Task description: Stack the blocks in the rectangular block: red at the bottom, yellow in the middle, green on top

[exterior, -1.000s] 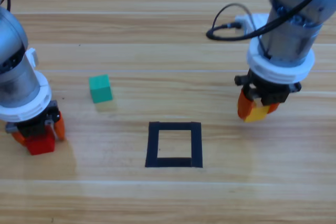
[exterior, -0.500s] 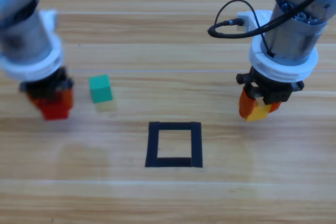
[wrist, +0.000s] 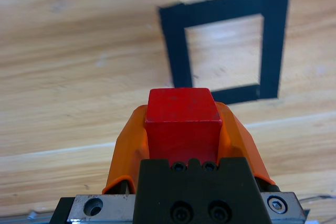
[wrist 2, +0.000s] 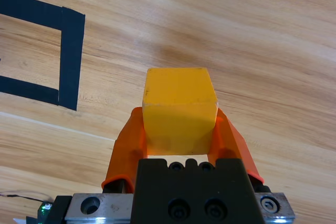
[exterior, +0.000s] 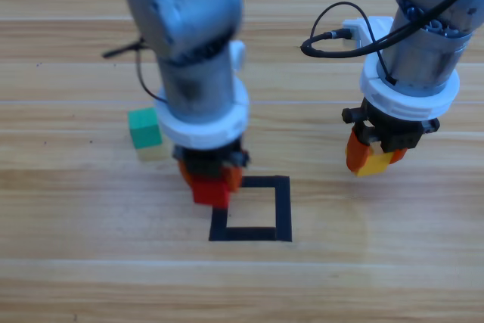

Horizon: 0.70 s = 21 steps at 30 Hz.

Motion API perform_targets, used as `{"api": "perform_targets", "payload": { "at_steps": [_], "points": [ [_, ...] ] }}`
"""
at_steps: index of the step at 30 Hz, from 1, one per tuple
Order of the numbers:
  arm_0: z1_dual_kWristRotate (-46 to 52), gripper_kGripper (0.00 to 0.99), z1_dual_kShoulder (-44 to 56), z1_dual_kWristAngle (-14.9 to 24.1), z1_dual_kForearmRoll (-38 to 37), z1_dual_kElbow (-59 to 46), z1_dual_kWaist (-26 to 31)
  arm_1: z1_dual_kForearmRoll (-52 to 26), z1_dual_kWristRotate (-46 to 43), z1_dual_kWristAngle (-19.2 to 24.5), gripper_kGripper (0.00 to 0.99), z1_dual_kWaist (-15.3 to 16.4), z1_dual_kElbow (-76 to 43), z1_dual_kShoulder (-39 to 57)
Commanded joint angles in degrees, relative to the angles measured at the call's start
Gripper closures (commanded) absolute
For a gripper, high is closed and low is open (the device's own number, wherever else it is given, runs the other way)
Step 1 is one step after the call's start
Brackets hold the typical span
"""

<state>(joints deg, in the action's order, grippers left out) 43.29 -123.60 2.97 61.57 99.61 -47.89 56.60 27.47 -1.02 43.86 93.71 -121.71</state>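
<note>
My left gripper (exterior: pixel 210 184) is shut on the red cube (exterior: pixel 210 189) and hangs over the upper left corner of the black tape square (exterior: pixel 283 209). Seen from the left wrist, the red cube (wrist: pixel 182 122) sits between the orange jaws, with the tape square (wrist: pixel 175 45) just ahead. To the right of the square, my right gripper (exterior: pixel 372 158) is shut on the yellow cube (exterior: pixel 370 165), held above the wood. The right wrist view shows the yellow cube (wrist 2: pixel 179 107) clamped, the tape square (wrist 2: pixel 70 56) off to its left. The teal-green cube (exterior: pixel 144 127) rests on the table, left of my left arm.
A black cable (exterior: pixel 333 35) loops beside the right arm at the back. Bare wooden table (exterior: pixel 242 285) lies in front of the square.
My left arm has carried the red cube from the table's far left, up and rightward, to the tape square's upper left corner. The right gripper has barely moved with the yellow cube.
</note>
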Motion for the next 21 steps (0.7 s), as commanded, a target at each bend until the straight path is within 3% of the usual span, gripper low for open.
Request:
{"api": "perform_targets", "payload": {
  "at_steps": [1,21],
  "points": [
    [1.62,0.99,-3.84,-1.03,0.3,1.29,-5.81,-0.79,0.04,1.73,0.99,1.49,-1.16,3.15],
    [17.79,0.985,-6.91,2.39,1.09,7.01,-6.17,-0.79,-0.22,1.9,0.99,1.49,-0.63,2.88]
  ]
}}
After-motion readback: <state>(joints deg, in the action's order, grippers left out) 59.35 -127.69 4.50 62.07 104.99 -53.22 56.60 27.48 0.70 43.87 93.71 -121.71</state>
